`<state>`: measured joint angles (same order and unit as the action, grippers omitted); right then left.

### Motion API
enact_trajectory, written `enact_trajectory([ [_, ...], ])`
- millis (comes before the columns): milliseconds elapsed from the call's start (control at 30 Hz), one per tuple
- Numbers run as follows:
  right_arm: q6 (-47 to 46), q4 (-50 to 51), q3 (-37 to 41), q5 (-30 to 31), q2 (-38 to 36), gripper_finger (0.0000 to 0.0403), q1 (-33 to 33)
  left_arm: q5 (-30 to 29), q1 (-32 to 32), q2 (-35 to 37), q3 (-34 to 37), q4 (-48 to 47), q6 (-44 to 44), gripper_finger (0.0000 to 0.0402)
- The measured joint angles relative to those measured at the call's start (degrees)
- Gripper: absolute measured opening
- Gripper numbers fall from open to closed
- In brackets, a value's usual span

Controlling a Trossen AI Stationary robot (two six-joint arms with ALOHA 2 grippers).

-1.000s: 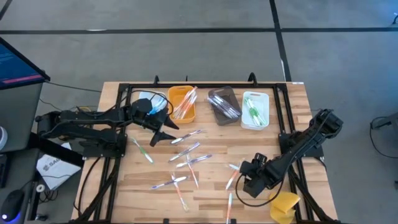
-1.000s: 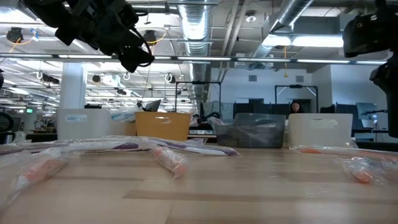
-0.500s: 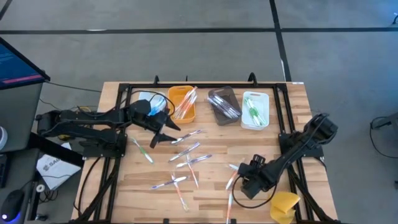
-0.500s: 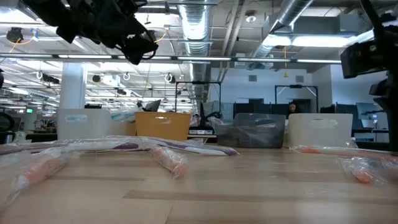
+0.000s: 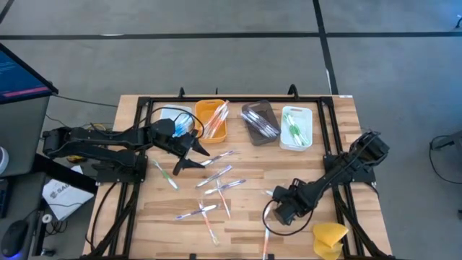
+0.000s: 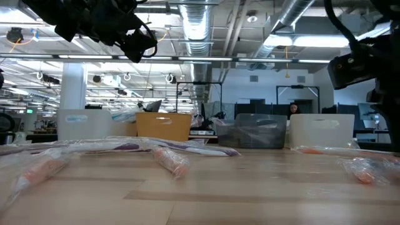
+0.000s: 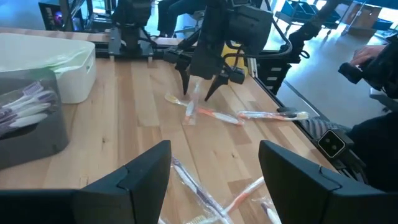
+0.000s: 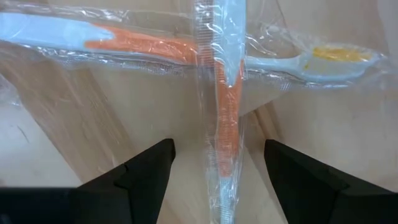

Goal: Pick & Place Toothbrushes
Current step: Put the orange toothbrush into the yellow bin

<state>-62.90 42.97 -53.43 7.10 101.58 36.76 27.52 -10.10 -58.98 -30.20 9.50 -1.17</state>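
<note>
- The yellow sponge-like lump [image 5: 330, 238] lies at the near right corner of the light wooden slatted table [image 5: 245, 209], close to its near edge.
- The right gripper [image 5: 273, 214] is low over the near right part of the table. Its two dark fingers [image 8: 140, 171] stand apart, one on each side of a wrapped orange-and-white toothbrush [image 8: 225, 99] that lies between them on the wood. They do not press on it.
- A second wrapped orange-and-white toothbrush [image 8: 186, 50] lies across the first one, just beyond the fingertips.
- More wrapped toothbrushes [image 5: 216, 180] are scattered flat in the middle of the table, with blue, green and orange handles.
- The left gripper [image 5: 186, 154] hangs above the left middle part of the table, near a green-handled toothbrush [image 5: 166, 175]. Its fingers [image 7: 140, 174] are apart and hold nothing.
- At the far side four small trays stand in a row: a white tray, an orange rectangular tray [image 5: 203, 108], a dark grey tray [image 5: 253, 133] and another white tray [image 5: 304, 114]. Each has some toothbrushes inside.
</note>
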Motion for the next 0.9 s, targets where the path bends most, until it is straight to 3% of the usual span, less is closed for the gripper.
enact_trajectory([
  [267,4.13,-0.43,0.07,-4.4,-0.01,0.0238,-2.74,0.0,-0.01,0.0,0.0,-0.01,0.0,0.0237],
  [433,6.09,-0.42,0.04,-7.2,-0.02,0.0181,-4.5,-0.01,-0.01,0.0,0.0,-0.02,0.0,0.0237],
  [733,6.5,0.1,0.04,-7.76,-0.05,0.0032,-5.32,-0.02,-0.01,0.0,0.0,-0.04,0.0,0.0237],
  [900,6.52,0.35,0.0,-7.82,-0.08,0.0027,-5.32,0.0,-0.01,0.0,0.0,-0.08,-0.01,0.0237],
])
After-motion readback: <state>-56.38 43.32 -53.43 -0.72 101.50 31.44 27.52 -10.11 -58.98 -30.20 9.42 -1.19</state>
